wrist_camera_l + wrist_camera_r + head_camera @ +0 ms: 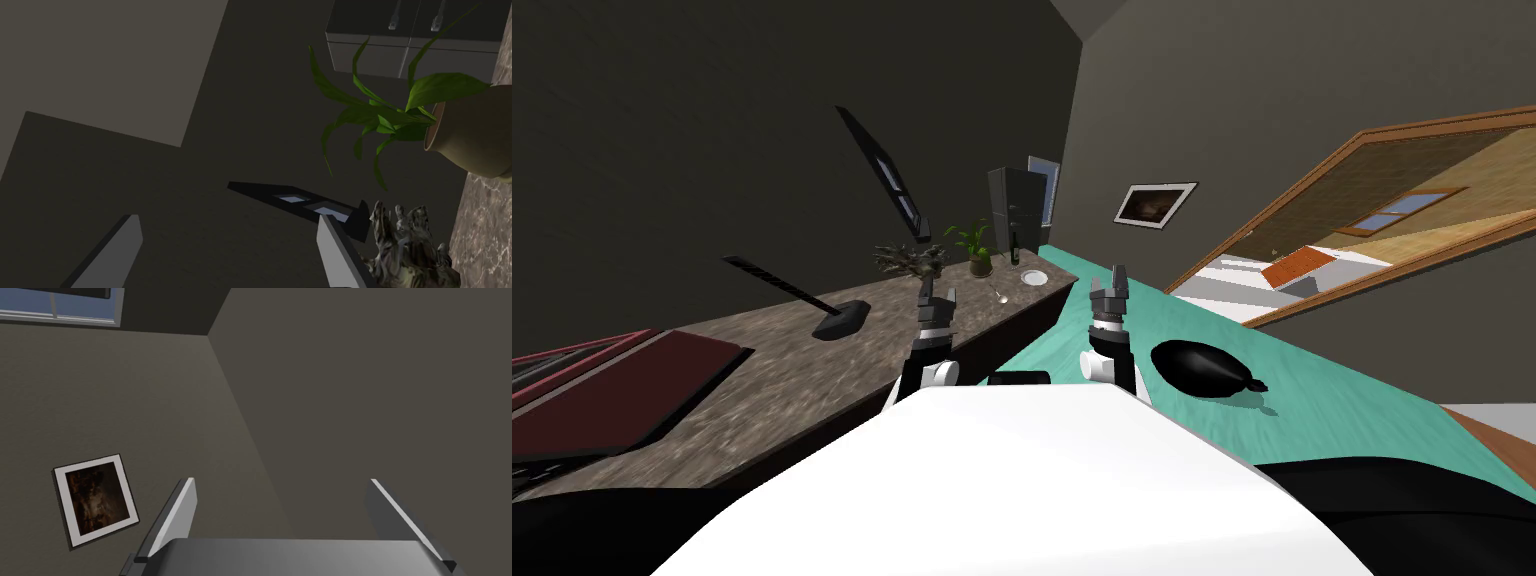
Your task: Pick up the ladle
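COUNTER: long brown mottled stone counter (pixel 762 370), on my left | PLANT: green leafy plant in tan pot (pixel 978 250), far end | LEFT GRIPPER (pixel 926 290): fingers wide apart, empty, above counter | RIGHT GRIPPER (pixel 1116 275): fingers wide apart, empty | LADLE: small silver ladle (pixel 999 295), flat on counter between pot and round white plate (pixel 1033 277)

Dark grey walls (pixel 712 120) are enclosing the room. Marbled brown counter (pixel 762 380) is running beside the left gripper (pixel 929 290), with a potted plant (pixel 977 248) and a grey two-door cabinet (pixel 1015 205) standing beyond it. Teal floor (pixel 1312 385) is lying under the right gripper (pixel 1117 276), and a framed picture (pixel 1155 203) is hanging ahead of it.
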Controlling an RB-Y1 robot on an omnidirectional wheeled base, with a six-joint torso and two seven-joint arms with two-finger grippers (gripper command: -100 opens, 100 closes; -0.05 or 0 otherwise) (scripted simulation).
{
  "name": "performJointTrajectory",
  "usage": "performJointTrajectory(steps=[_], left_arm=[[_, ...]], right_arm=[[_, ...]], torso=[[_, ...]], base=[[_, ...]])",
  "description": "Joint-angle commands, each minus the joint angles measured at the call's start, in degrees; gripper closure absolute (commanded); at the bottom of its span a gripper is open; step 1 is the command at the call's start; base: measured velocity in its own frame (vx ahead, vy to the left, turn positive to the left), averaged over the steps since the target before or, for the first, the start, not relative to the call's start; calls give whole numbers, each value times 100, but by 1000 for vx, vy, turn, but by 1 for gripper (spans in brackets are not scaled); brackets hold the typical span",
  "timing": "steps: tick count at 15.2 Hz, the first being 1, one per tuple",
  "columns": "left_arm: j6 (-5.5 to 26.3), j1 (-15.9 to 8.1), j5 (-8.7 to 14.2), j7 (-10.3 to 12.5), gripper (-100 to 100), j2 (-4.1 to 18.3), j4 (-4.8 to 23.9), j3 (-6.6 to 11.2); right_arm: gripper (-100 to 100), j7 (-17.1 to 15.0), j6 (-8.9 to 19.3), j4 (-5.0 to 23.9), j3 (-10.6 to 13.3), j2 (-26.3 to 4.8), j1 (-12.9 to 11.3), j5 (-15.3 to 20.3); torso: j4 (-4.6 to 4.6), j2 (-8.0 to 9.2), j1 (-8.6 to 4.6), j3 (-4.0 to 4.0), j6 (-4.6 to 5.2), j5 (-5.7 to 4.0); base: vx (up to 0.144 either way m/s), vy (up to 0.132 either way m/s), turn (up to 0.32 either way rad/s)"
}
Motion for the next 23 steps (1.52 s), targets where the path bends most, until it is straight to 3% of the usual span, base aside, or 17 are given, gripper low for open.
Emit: performJointTrajectory(steps=[1,9,10,11,12,13,14,15,16,17,18,19,20,23], left_arm=[[63,6,38,-29,-100,170,21,24],[743,75,452,-334,-100,1146,249,271],[743,75,452,-334,-100,1146,249,271],[918,93,559,-412,-100,1343,307,331],[918,93,559,-412,-100,1343,307,331],[1107,113,675,-496,-100,1547,371,396],[1107,113,675,-496,-100,1548,371,396],[1309,135,800,-586,-100,1760,440,463],[1309,135,800,-586,-100,1760,440,463],[1522,159,934,-682,-100,1961,513,534],[1524,159,934,-682,-100,1977,513,534],[1705,184,1074,-782,-100,2176,590,607],[1751,184,1074,-782,-100,2200,590,607],[2170,239,1375,-995,-100,2582,755,759]], right_arm=[[0,0,0,0,0,0,0,0],[0,0,0,0,1,1,0,0],[0,0,0,0,1,1,0,0],[0,0,0,0,1,1,0,0],[0,0,0,0,1,1,0,0],[0,0,0,0,1,1,0,0],[0,0,0,0,1,1,0,0],[0,0,0,0,1,1,0,0],[0,0,0,0,1,1,0,0],[0,0,0,0,1,1,0,0],[0,0,0,0,1,1,0,0],[0,0,0,0,1,1,0,0],[0,0,0,0,1,1,0,0],[0,0,0,0,1,1,0,0]], torso=[[0,0,0,0,0,0],[-4,-17,-23,-10,1,-5],[-4,-19,-23,-11,2,-5],[-5,-20,-21,-12,1,-5],[-5,-21,-21,-12,2,-4],[-5,-21,-21,-12,1,-5],[-5,-21,-22,-12,2,-5],[-5,-20,-21,-12,1,-5],[-4,-19,-23,-11,2,-5],[-4,-19,-23,-11,1,-5],[-5,-21,-24,-12,2,-5],[-5,-22,-25,-13,1,-6],[-6,-25,-28,-14,2,-6],[-6,-25,-28,-15,1,-7]], base=[[5,-9,-22],[35,-49,-73],[49,-48,-66],[50,-51,-79],[47,-52,-64],[49,-59,-87],[41,-51,-77],[41,-60,-98],[44,-58,-76],[51,-62,-108],[58,-62,-86],[65,-74,-104],[60,-72,-82],[62,-66,-103]])
